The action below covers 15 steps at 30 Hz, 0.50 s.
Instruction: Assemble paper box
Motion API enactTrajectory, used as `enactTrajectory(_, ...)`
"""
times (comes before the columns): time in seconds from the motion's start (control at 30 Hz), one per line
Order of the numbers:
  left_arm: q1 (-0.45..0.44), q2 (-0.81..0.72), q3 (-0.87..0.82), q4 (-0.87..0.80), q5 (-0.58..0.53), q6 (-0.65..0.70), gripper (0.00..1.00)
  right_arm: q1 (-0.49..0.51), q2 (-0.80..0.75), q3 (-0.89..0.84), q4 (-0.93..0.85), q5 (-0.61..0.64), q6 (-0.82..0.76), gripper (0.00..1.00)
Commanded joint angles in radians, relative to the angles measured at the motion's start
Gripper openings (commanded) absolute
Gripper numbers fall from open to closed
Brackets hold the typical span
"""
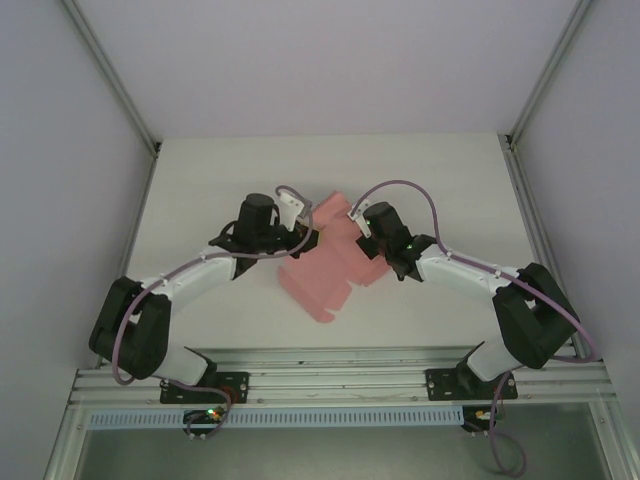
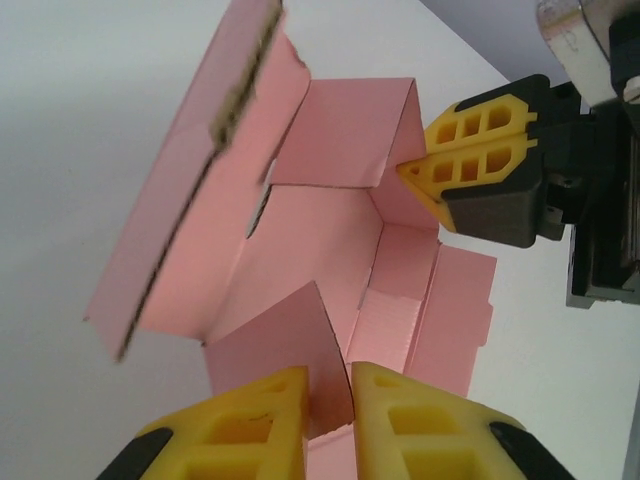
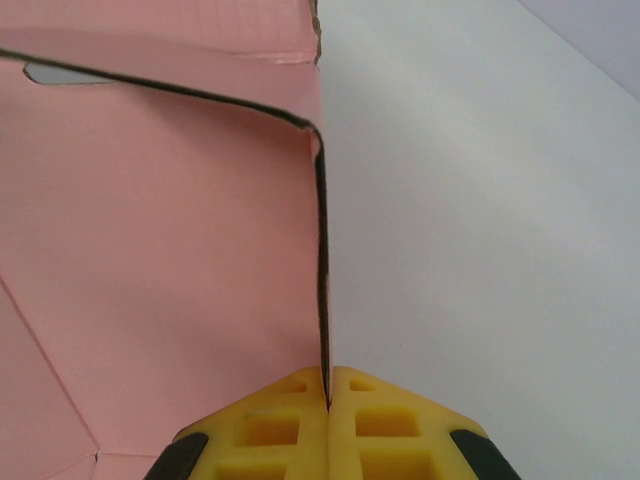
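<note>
white worktop (image 1: 200, 180): pale pink thin-card paper box (image 1: 325, 270), part folded, is laid mid-worktop btwn both arms. r. gripper (image 3: 328, 395): jaws are clamped on an upright wall edge. l. gripper (image 2: 328, 420): jaws are set narrowly apart round a flap; grip can't be told.

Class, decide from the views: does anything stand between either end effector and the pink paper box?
Nothing visible does. The right end effector pinches a panel edge of the paper box; one of its flaps sits inside the left end effector.
</note>
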Motion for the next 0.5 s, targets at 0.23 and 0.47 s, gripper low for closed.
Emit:
enactTrajectory(0.23, -0.034, 0.113, 0.089, -0.048, -0.012, 0.024, 0.20, 0.010, -0.018, -0.006, 0.028, -0.051, 0.032, 0.00)
enactTrajectory(0.47, -0.053, 0.106, 0.094, -0.077, -0.036, 0.035, 0.38, 0.010, -0.018, -0.008, 0.034, -0.054, 0.022, 0.00)
